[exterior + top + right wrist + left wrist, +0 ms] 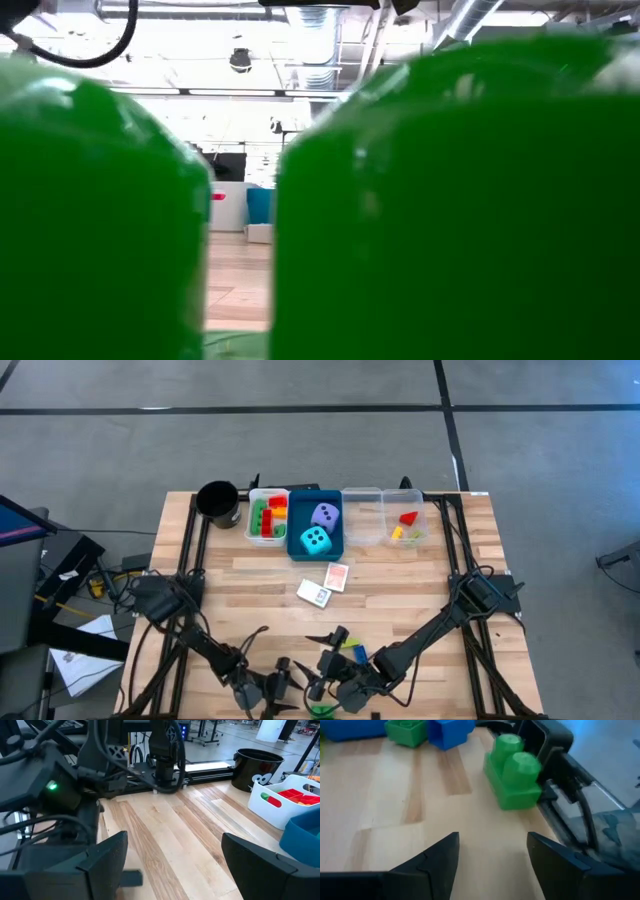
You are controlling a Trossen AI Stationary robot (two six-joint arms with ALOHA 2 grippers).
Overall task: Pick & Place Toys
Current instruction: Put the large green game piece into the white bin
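Left hand (492,857) open, wood table (395,810), possibly warehouse

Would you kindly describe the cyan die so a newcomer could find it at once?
Look along the table's far edge for the blue tray in the row of trays. Two soft dice sit inside; the cyan die is the nearer one, unlike the lavender die behind it.

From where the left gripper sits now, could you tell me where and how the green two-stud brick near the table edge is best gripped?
Grip the green brick across its base block, below the two studs, coming down from above. It sits upright on the table with studs up, its flat side walls giving the fingers parallel faces. The left gripper is open and empty just short of it; dark hardware crowds one side, so keep the jaws clear of it.
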